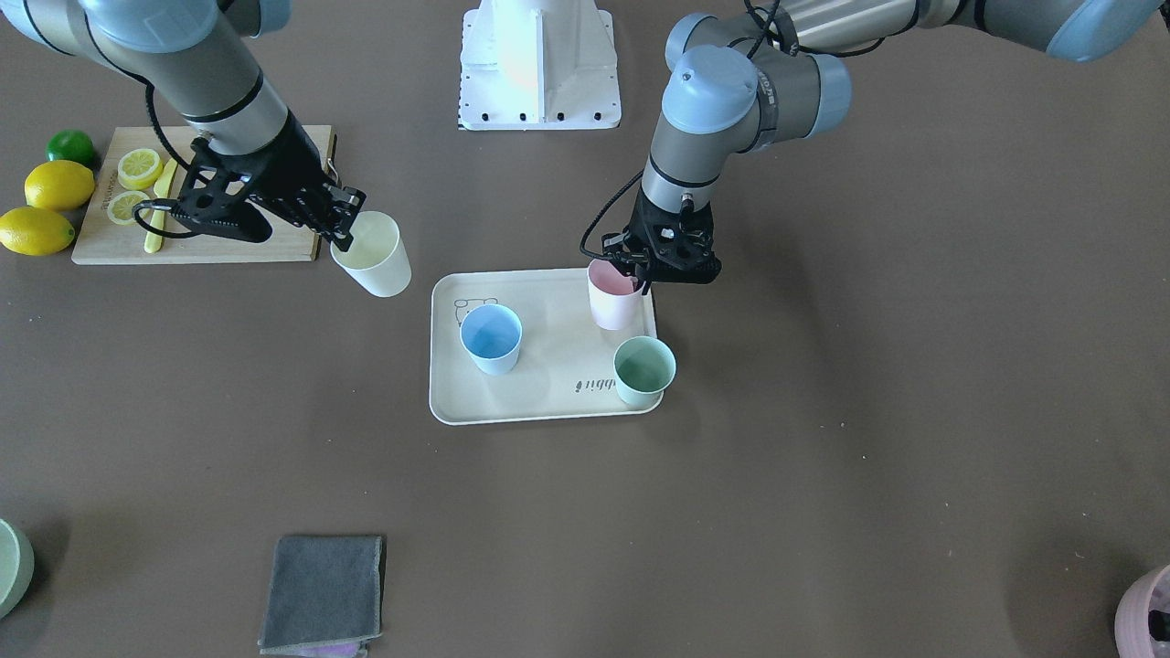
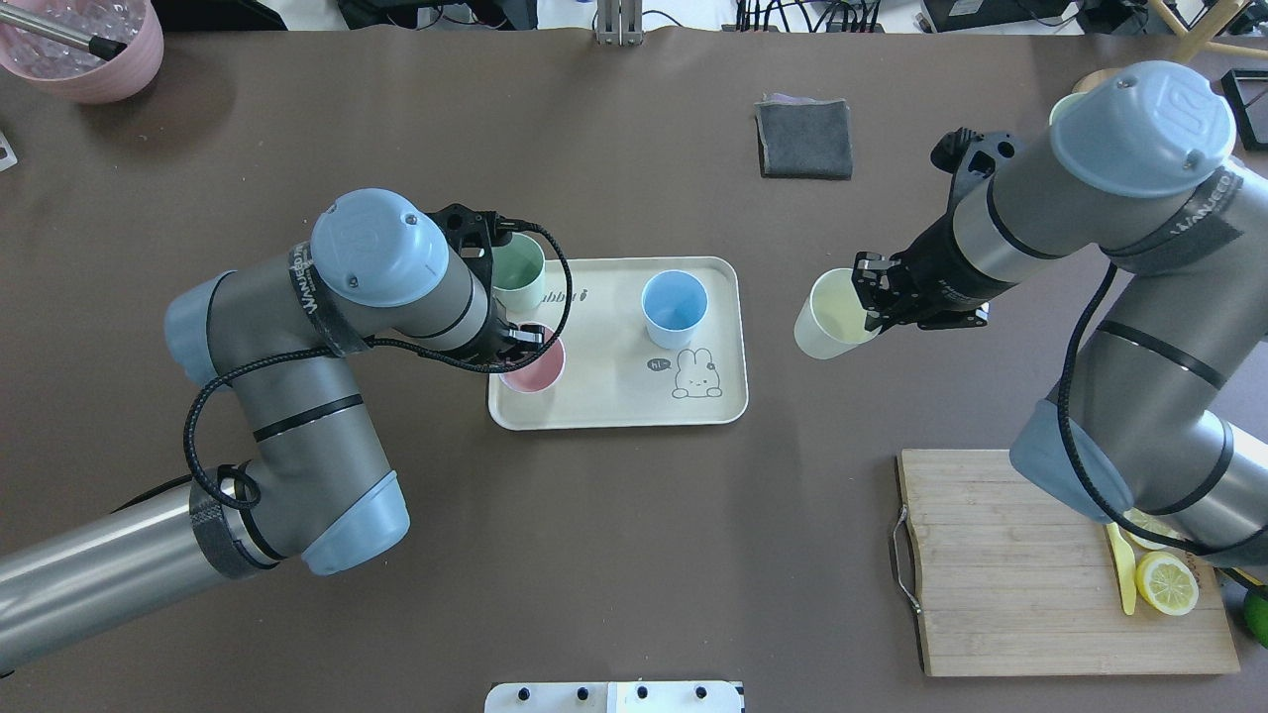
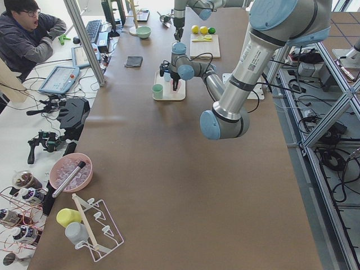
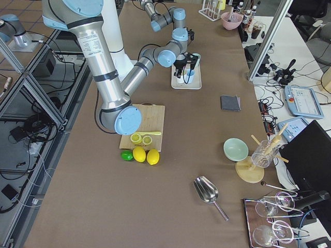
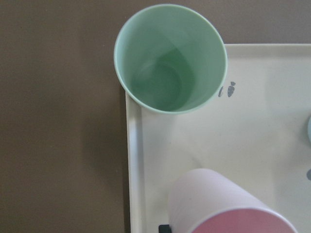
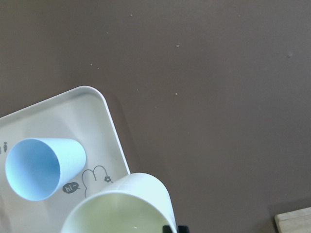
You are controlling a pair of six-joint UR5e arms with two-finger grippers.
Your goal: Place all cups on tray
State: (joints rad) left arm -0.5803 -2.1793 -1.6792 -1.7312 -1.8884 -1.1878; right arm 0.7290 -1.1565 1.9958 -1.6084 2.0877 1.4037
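Note:
The cream tray lies mid-table. On it stand the light blue cup, the mint green cup at a corner, and the pink cup. My left gripper is shut on the pink cup's rim at the tray's edge; the left wrist view shows that cup close below and the mint cup beyond. My right gripper is shut on the pale yellow cup, tilted, held beside the tray.
A wooden cutting board with lemon slices and a knife lies under the right arm, with whole lemons and a lime beside it. A grey cloth, a pale green bowl and a pink pot stand at the far side.

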